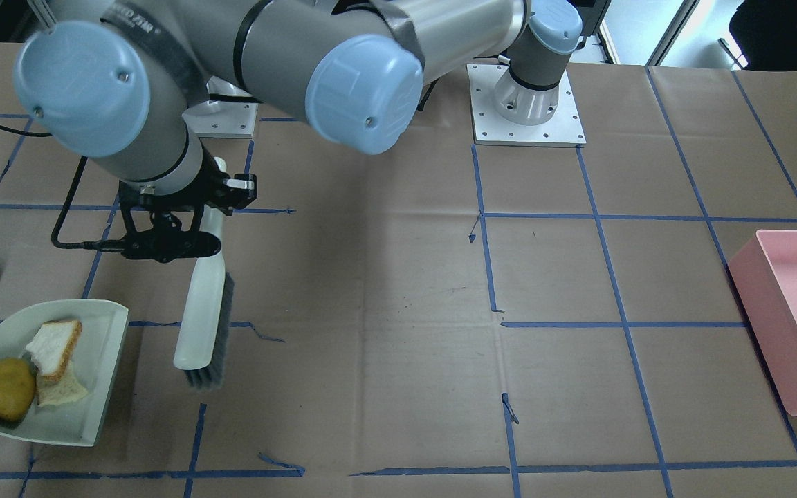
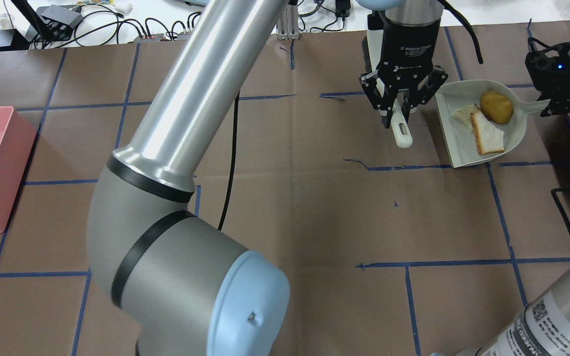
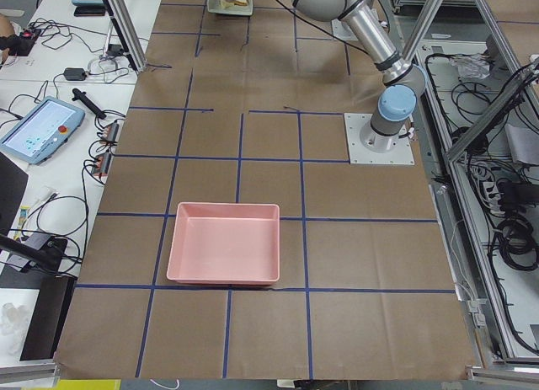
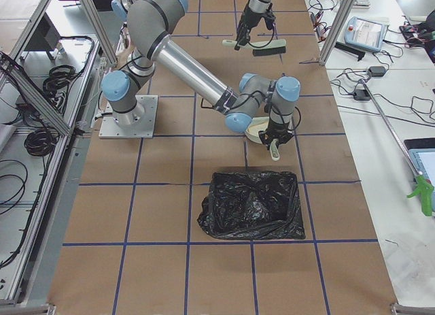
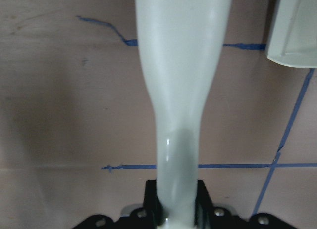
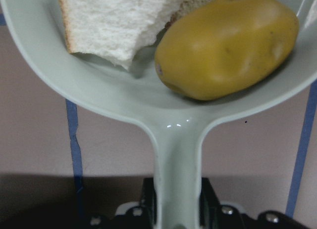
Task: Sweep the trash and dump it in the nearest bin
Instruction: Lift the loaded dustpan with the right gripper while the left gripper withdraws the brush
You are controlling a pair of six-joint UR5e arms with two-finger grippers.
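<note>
In the front-facing view the potato (image 1: 7,391), one bread piece (image 1: 58,344) and a second bread piece (image 1: 59,392) lie in the dustpan (image 1: 104,404), which is held above the surface (image 1: 398,311); the brush (image 1: 203,325) hangs just beside its open lip, gripped by the left pincer (image 1: 201,242). From overhead the right pincer (image 2: 552,103) is closed on the dustpan's handle, and the right-end view shows the black-bagged bin (image 4: 251,206) near it. The right wrist view puts the potato against the pan's back wall, so I judge that dipping the lip while lifting could roll it out short of the bin.
</note>
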